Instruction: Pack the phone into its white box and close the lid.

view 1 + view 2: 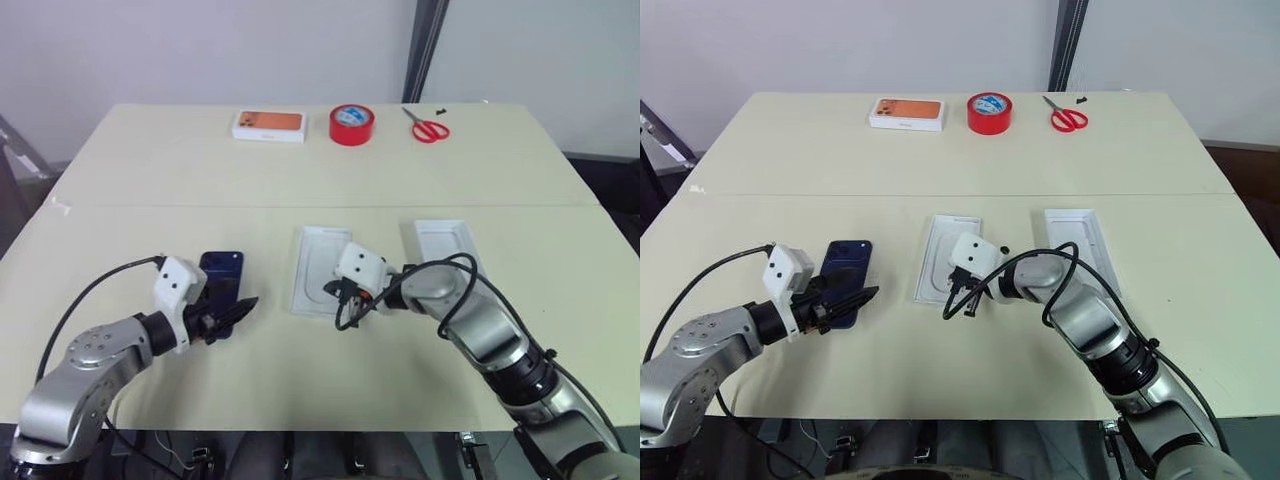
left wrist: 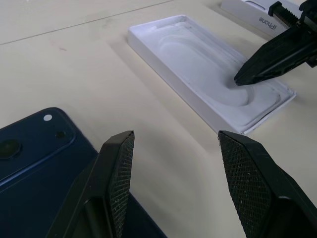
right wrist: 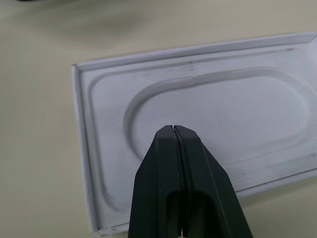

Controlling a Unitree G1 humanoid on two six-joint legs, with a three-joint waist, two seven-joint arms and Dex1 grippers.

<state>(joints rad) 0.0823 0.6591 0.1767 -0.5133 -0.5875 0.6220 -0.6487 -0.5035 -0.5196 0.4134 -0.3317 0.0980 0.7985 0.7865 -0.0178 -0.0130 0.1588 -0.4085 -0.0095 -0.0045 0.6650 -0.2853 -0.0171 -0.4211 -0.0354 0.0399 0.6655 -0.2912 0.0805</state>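
Surface: cream table (image 1: 300, 170) made of two joined tops, standing against a pale wall.

Far edge, left to right: white box with an orange phone picture (image 1: 268, 125); red tape roll (image 1: 351, 124); red-handled scissors (image 1: 429, 128).

Near half, left: the phone (image 1: 845, 268), dark navy, lying flat with its camera cluster visible. The left gripper (image 1: 235, 312) hovers at the phone's near right edge, jaws part open with nothing between them.

Near half, centre: the white box (image 1: 318, 268), a shallow tray with a rounded recess moulded in its floor, holding no phone. The right gripper (image 3: 175, 130) sits over the tray's near end, fingers pressed fully together and holding nothing.

Near half, right: the lid (image 1: 1078, 240), lying just right of the tray, white inside facing up, partly covered by the right arm.
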